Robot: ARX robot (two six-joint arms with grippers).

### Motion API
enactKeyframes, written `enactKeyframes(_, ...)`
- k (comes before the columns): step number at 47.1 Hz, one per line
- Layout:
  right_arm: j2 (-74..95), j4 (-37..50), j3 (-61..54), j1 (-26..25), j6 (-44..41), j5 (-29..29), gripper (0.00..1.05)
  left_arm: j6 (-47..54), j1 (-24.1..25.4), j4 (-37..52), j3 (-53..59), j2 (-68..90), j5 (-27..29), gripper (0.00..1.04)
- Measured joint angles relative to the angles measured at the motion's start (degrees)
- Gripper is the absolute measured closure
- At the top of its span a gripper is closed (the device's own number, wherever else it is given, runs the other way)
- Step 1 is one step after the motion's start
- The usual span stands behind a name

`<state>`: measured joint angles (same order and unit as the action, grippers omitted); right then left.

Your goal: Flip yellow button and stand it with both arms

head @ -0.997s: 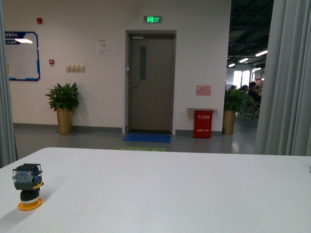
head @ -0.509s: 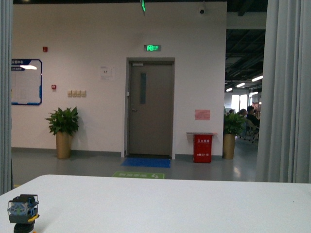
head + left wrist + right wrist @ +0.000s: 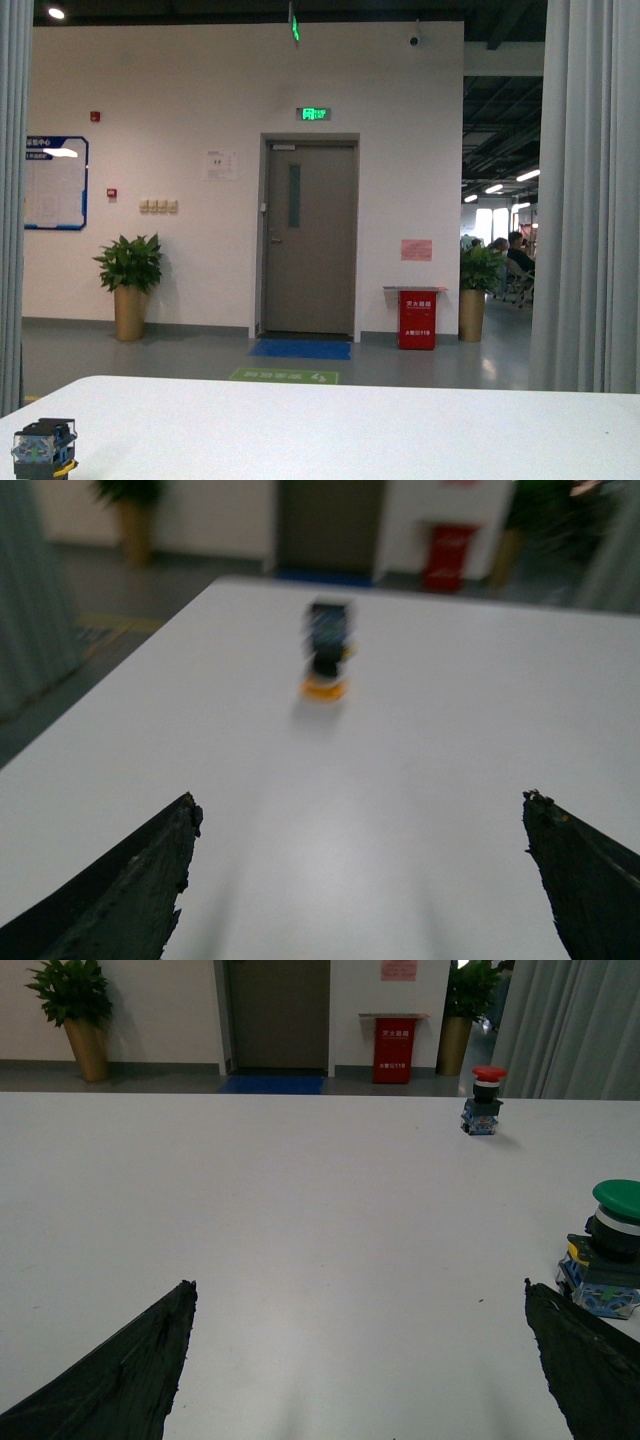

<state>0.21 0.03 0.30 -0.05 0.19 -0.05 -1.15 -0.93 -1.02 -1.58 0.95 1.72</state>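
Observation:
The yellow button point(image 3: 43, 450) stands on the white table point(image 3: 350, 430) at the front view's lower left, only its dark contact block with blue parts showing above the frame edge. In the blurred left wrist view it point(image 3: 328, 650) stands cap down, yellow disc on the table, contact block up, well ahead of my open, empty left gripper point(image 3: 360, 825). My right gripper point(image 3: 360, 1305) is open and empty over bare table; the yellow button is out of that view. Neither arm shows in the front view.
In the right wrist view a green-capped button point(image 3: 610, 1250) stands close by the gripper's finger point(image 3: 590, 1370), and a red-capped button point(image 3: 484, 1100) stands farther off near the table's far edge. Beyond the table are a door, potted plants and grey curtains.
The front view has tilted upward: the table and the yellow button have slid down the frame, and the button's yellow cap has dropped out of view.

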Motion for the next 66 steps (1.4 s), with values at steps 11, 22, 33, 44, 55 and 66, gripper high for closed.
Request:
enactKeyframes(11, 0.0, 0.0, 0.0, 0.0, 0.0, 0.07, 0.07, -19.02, 1.7, -5.73, -5.55, 19.69, 19.23, 0.07)
enactKeyframes(22, 0.0, 0.0, 0.0, 0.0, 0.0, 0.02, 0.07, -16.87, 7.26, -0.96, -13.2, 30.99, 11.26, 0.07)
enactKeyframes(33, 0.0, 0.0, 0.0, 0.0, 0.0, 0.0, 0.07, -7.19, 10.64, 2.38, -23.54, 42.14, 6.84, 0.07)
enactKeyframes(44, 0.0, 0.0, 0.0, 0.0, 0.0, 0.02, 0.07, -0.09, 10.38, 2.08, -33.68, 53.05, 4.57, 0.07)
enactKeyframes(55, 0.0, 0.0, 0.0, 0.0, 0.0, 0.02, 0.07, 1.66, 8.2, 3.06, -40.76, 61.96, 4.79, 0.07)
enactKeyframes(66, 0.0, 0.0, 0.0, 0.0, 0.0, 0.02, 0.07, 0.59, 4.0, 3.34, -46.42, 70.1, 4.31, 0.07)
